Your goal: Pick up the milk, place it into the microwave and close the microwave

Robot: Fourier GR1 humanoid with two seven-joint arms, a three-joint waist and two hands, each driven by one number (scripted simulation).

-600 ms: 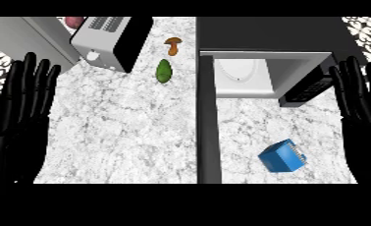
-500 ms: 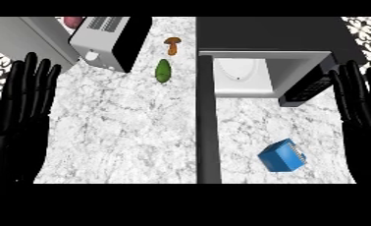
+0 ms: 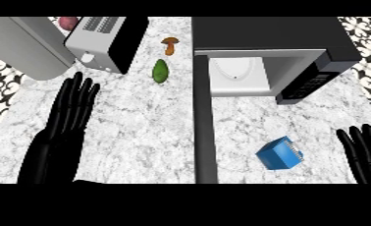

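The milk [image 3: 279,153] is a small blue carton lying tilted on the marble counter [image 3: 145,136], right of centre. Behind it stands the dark microwave [image 3: 268,33], its white inside [image 3: 235,72] showing. Its open door [image 3: 203,122] juts edge-on toward me as a dark bar left of the milk. My right hand [image 3: 357,152] is open at the lower right edge, fingers up, a short gap to the right of the milk. My left hand [image 3: 65,122] is open over the counter at the left, far from the milk.
A toaster [image 3: 105,41] stands at the back left beside a grey appliance [image 3: 29,48]. A reddish vegetable [image 3: 67,22] lies behind them. A green vegetable [image 3: 160,70] and a brown mushroom [image 3: 170,44] lie between the toaster and the microwave.
My right hand has dropped from beside the microwave to the lower right, level with the milk. My left hand has shifted right over the counter. Nothing else moved.
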